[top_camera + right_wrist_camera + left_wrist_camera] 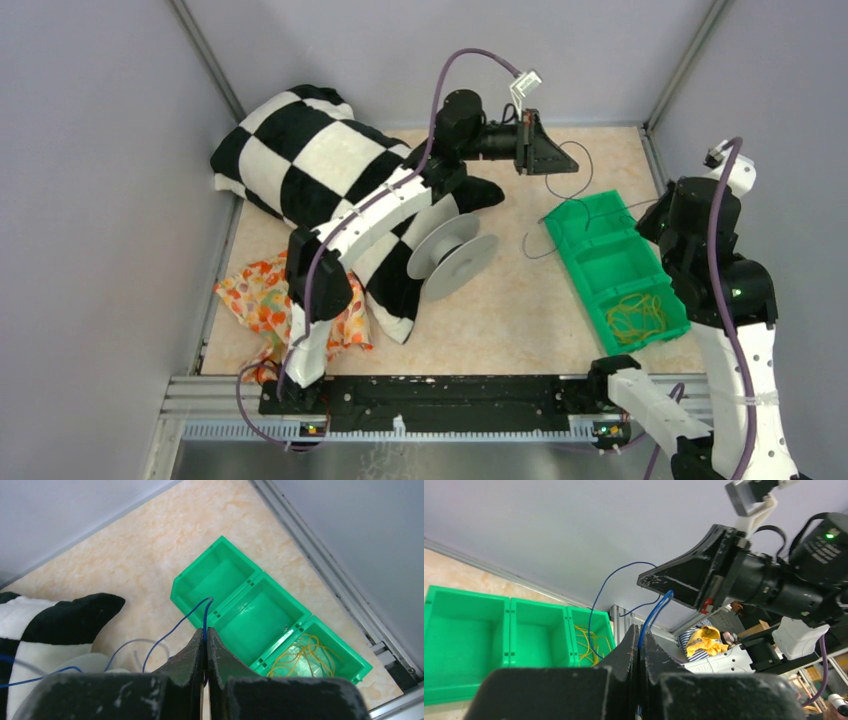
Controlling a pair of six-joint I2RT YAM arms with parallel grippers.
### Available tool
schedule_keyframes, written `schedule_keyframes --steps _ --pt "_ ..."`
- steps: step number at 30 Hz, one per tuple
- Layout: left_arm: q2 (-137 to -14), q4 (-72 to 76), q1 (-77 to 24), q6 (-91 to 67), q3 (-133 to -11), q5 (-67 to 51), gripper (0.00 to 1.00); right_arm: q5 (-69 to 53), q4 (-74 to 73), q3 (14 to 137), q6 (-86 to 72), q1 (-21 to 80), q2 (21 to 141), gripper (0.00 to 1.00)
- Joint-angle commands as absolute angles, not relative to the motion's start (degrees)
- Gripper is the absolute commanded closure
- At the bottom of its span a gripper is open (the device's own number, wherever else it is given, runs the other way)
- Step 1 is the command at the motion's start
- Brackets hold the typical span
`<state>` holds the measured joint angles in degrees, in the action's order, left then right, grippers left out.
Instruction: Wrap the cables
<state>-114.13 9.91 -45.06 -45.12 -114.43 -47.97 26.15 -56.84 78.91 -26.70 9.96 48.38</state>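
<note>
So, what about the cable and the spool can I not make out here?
- Ends of the cable: in the top view the wire is too thin to follow past the green bin; in the wrist views it vanishes between the shut fingers of the left gripper and right gripper.
- Core of the spool, any turns on it: in the top view its flanges hide it; in the right wrist view the gripper body covers most of it.

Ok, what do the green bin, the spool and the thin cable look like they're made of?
Green bin: likely moulded plastic, glossy, with light reflecting off its walls. Spool: probably plastic, matte grey, with smooth flanges. Cable: thin wire in a blue coating, apparently plastic insulation; it bends and kinks freely.
</note>
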Motion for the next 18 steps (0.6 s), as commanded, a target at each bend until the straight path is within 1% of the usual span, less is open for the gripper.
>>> schedule_keyframes --steps 1,3,6,8,10,12,15,18 --pt "-118.84 10.2 -46.38 -46.42 -125.53 -49.48 1.0 32.19 -58.4 81.49 -25.88 9.93 47.69 1.0" --pt "-121.44 8.67 -46.59 -46.66 -128.8 -50.48 1.0 32.25 -58.25 81.64 -25.05 9.93 47.34 1.0" --pt "-120.33 6.55 -46.67 -44.31 -125.75 -50.65 1.0 30.02 -58.59 81.11 -24.19 9.93 48.15 1.0" --pt "-116.77 4.1 -46.69 -40.23 -120.36 -47.69 1.0 27.76 -58.07 80.45 -23.76 9.93 48.49 1.0" --pt "-115.28 -1.32 -46.85 -34.46 -117.86 -43.52 1.0 25.29 -56.75 79.68 -23.38 9.91 48.65 1.0" --pt "-115.7 -6.66 -47.08 -29.31 -117.61 -41.16 1.0 22.62 -55.4 79.36 -22.81 9.93 49.01 1.0" --pt "-117.72 -10.36 -47.12 -26.68 -117.63 -39.42 1.0 18.22 -54.06 79.67 -22.21 9.93 49.68 1.0" --pt "-119.16 -14.9 -47.77 -24.44 -118.32 -34.61 1.0 16.54 -52.95 79.19 -22.16 9.93 50.01 1.0"
